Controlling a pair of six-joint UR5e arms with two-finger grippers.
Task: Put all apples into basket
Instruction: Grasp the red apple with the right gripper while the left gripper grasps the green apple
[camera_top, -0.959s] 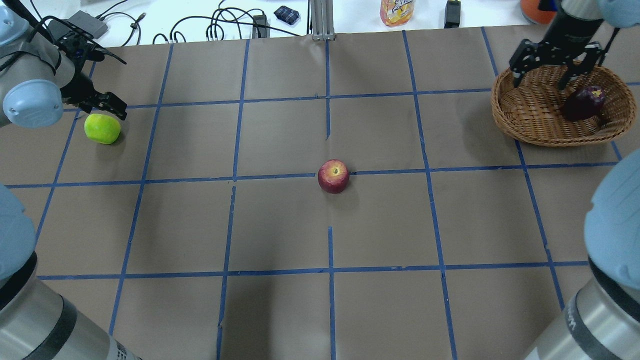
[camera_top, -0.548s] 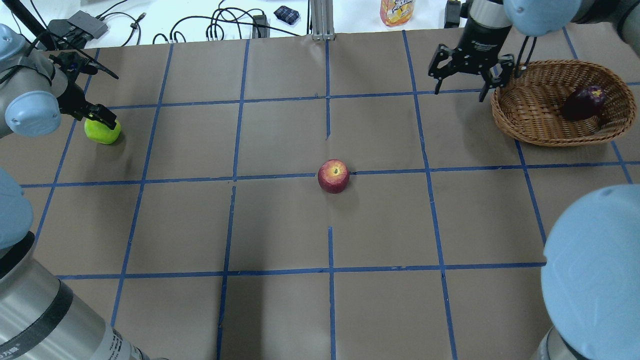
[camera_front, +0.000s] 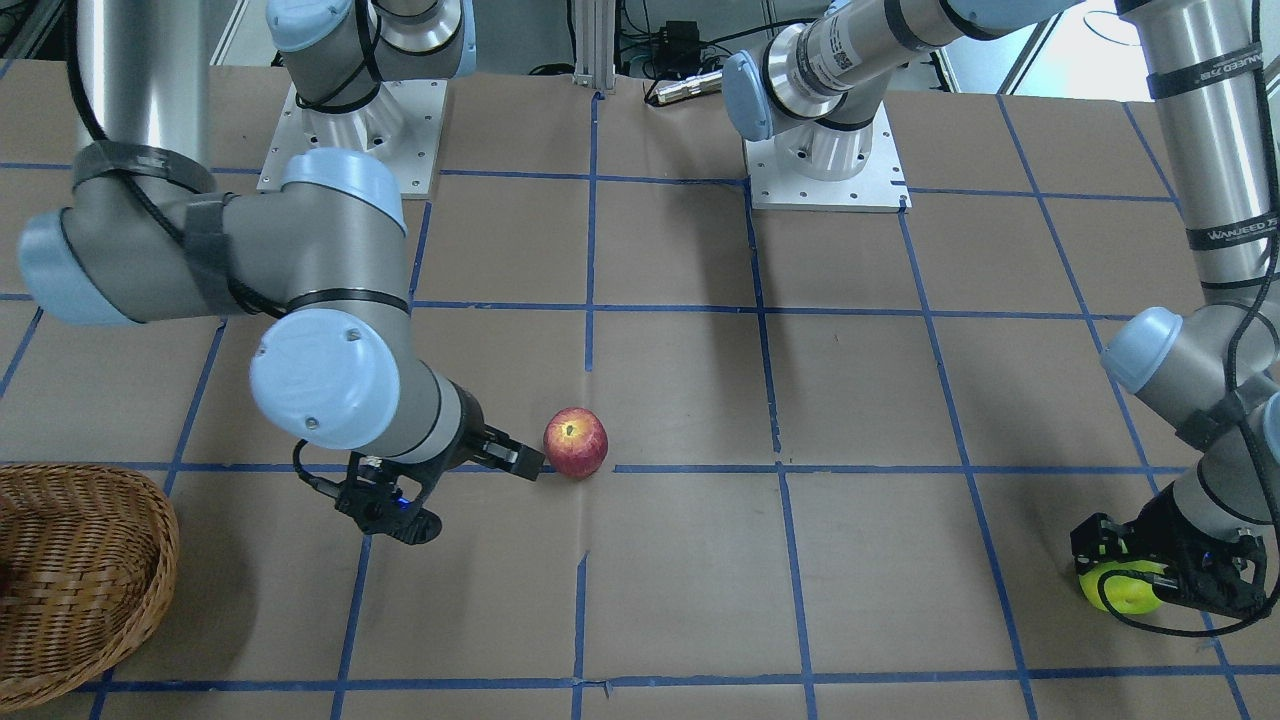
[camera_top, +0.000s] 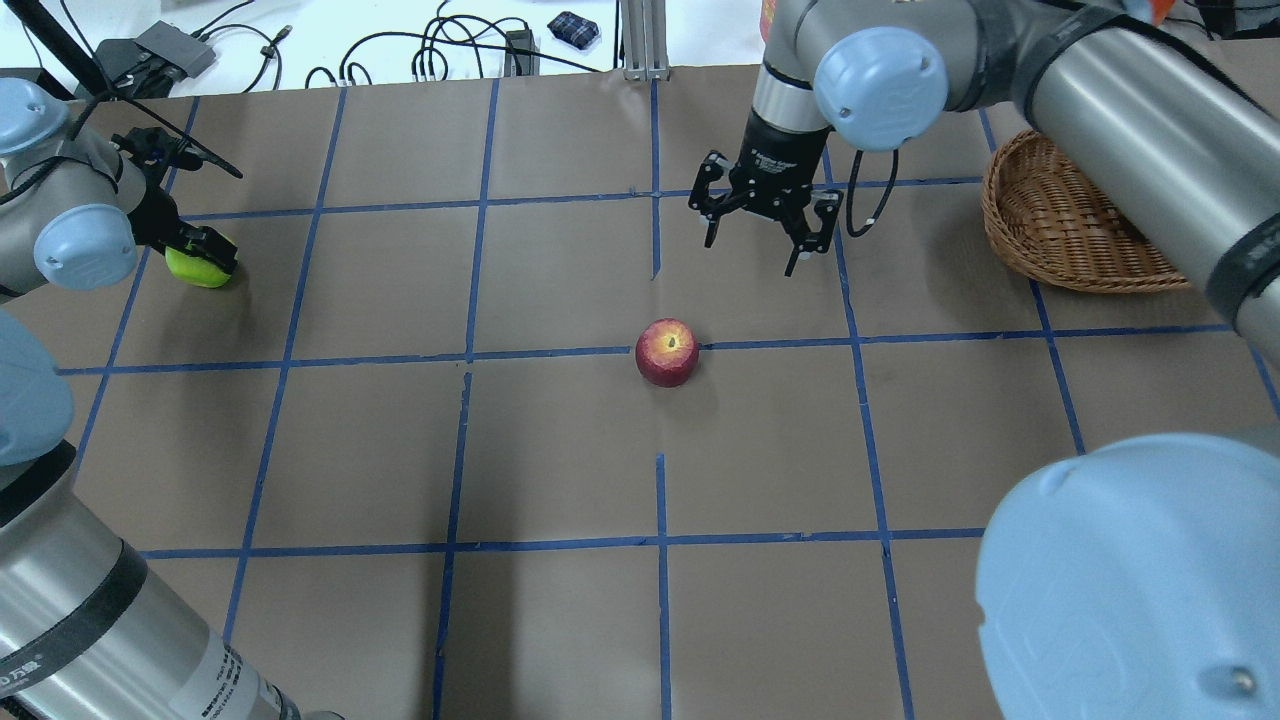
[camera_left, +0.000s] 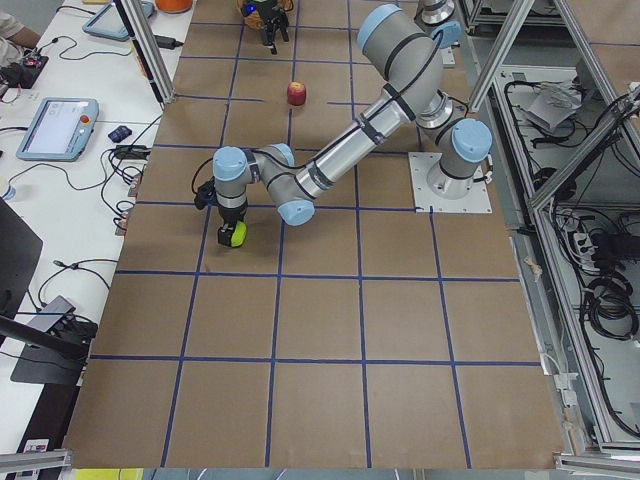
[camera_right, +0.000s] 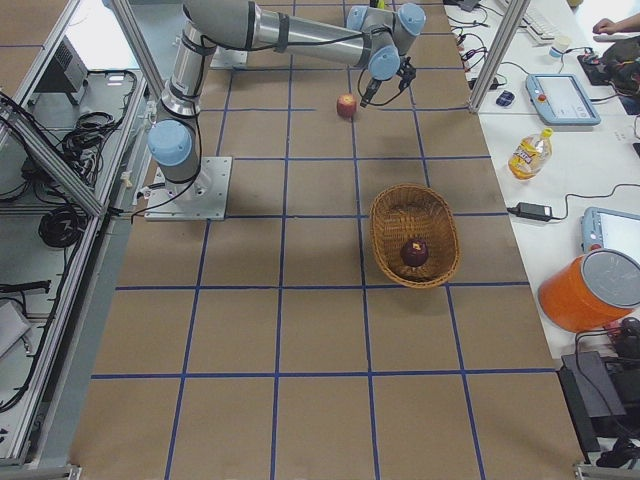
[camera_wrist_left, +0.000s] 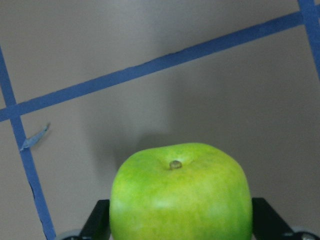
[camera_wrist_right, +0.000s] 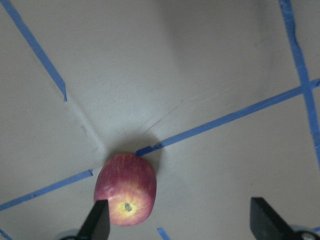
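Bench (camera_top: 560, 450): brown paper with a blue tape grid (camera_top: 470, 355). The stretch from the centre to the wicker basket (camera_top: 1050, 235) shows only paper and tape lines. The basket sits on my right, toward the far edge. My right upper arm crosses above it in the overhead view and hides part of it. The side view shows the maroon apple (camera_right: 414, 252) lying inside.

The red apple (camera_top: 667, 352) is at bench centre on a tape line, stem end up. My right hand (camera_top: 750, 250) hovers near it on the far right side, off the surface. Its fingers point down and are spread wide, with nothing held. In the wrist view the apple sits by one finger (camera_wrist_right: 100, 222), not centred in the gap.

The green apple (camera_wrist_left: 180, 195) is near the bench's left end, resting on the paper. My left hand (camera_front: 1150, 575) is down over it with the wrist bent, one finger on each side. The fingers are spread as wide as the right's and the apple fills the gap. I can't tell whether the pads press it.

Beyond the far edge: cables (camera_top: 440, 50) and a juice bottle (camera_right: 528, 152) on the white desk.
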